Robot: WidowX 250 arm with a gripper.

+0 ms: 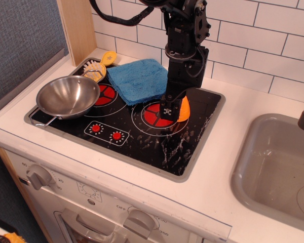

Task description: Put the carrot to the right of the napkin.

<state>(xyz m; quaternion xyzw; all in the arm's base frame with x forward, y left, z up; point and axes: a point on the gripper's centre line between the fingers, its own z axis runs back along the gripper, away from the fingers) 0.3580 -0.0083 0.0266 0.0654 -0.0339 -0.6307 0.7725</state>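
Observation:
The orange carrot is down at the stove top, at the right rim of the front right burner, just right of the blue napkin's near corner. My gripper comes down from above and is shut on the carrot. Its black fingers hide the carrot's left half. I cannot tell whether the carrot rests on the glass or hangs just above it. The napkin lies folded and flat at the back of the stove.
A steel bowl sits on the left burner of the black stove top. A yellow-handled scrub brush lies behind the bowl. A grey sink is at the right. A tiled wall stands close behind.

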